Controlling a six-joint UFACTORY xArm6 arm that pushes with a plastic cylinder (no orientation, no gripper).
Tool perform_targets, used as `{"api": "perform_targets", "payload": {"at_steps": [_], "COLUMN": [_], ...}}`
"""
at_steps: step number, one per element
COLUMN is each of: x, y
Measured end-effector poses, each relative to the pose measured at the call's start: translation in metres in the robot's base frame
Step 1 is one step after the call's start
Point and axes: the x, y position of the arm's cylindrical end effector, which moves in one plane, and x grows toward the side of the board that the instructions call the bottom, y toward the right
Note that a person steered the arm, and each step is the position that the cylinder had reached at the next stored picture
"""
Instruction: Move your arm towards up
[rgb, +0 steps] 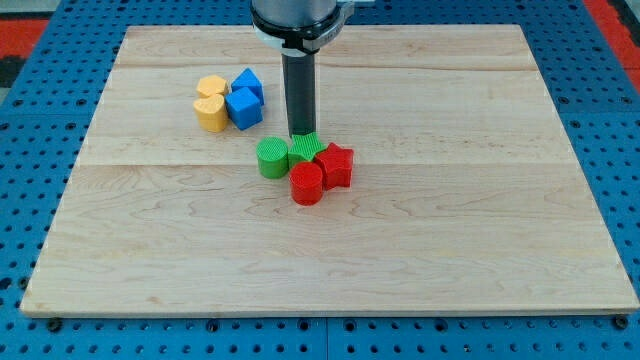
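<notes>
Dark rod, my tip (301, 135) touching green block (305, 149); no writing.

We see a pale wooden worktop (480, 220) made of planks running left to right, lying on a blue perforated base (60, 60) that frames it all around. At the far right corner a red surface (615, 15) shows. Light is even.

The arm is seen entering from the view's top, ending in a straight dark rod (301, 95) held upright. My tip (301, 135) is set low, directly beneath the rod's round, pale collar (297, 22).
</notes>
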Motion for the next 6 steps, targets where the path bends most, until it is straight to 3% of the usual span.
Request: {"api": "perform_targets", "payload": {"at_steps": [6], "x": [-0.054], "y": [-0.009]}}
